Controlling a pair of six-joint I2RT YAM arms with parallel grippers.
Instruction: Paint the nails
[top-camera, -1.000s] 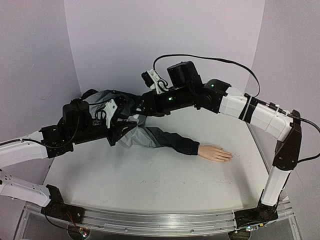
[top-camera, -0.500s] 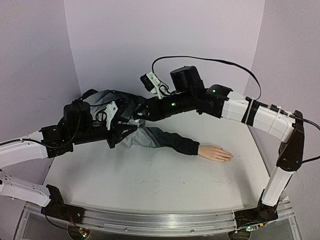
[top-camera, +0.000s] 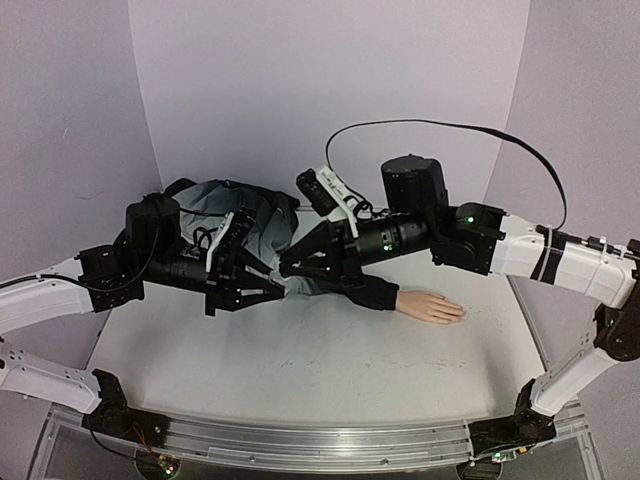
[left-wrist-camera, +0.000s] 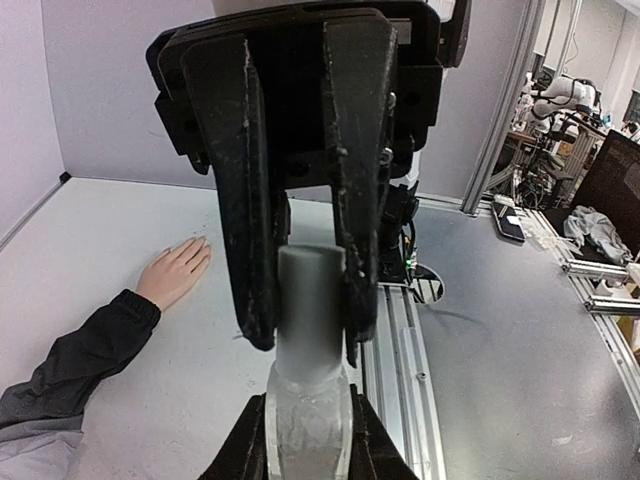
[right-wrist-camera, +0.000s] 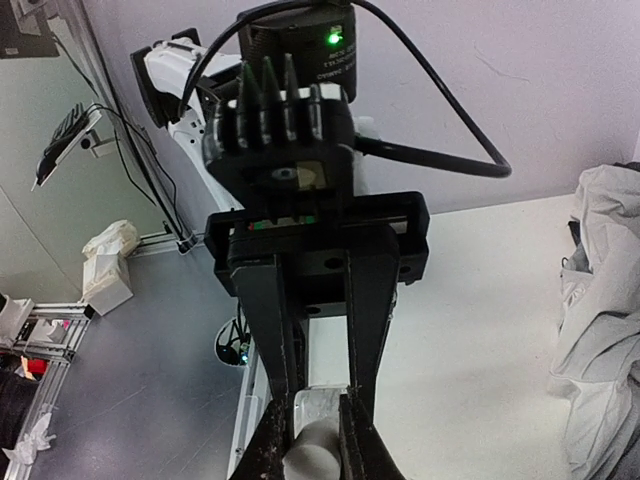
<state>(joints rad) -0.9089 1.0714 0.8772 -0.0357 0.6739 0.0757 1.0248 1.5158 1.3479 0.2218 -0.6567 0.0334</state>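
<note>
A small whitish bottle (left-wrist-camera: 308, 425) is held between the two grippers, above the table in front of the sleeve. My left gripper (left-wrist-camera: 308, 400) is shut on its clear body. My right gripper (right-wrist-camera: 315, 425) is shut on its grey cap (right-wrist-camera: 310, 458), which also shows in the left wrist view (left-wrist-camera: 310, 300). In the top view the left gripper (top-camera: 258, 284) and right gripper (top-camera: 292, 267) meet tip to tip. The pale mannequin hand (top-camera: 432, 306) lies flat on the table, out of a dark sleeve (top-camera: 362, 289). It also shows in the left wrist view (left-wrist-camera: 176, 272). Its nails are too small to make out.
The grey jacket (top-camera: 232, 203) is bunched at the back left behind both arms, and its light lining shows in the right wrist view (right-wrist-camera: 598, 280). The white table (top-camera: 300, 370) stretches toward the front rail. Purple walls stand at the back and both sides.
The right arm has swung down and forward from over the jacket. The left gripper has turned toward it. The two grippers now meet on the bottle in front of the sleeve.
</note>
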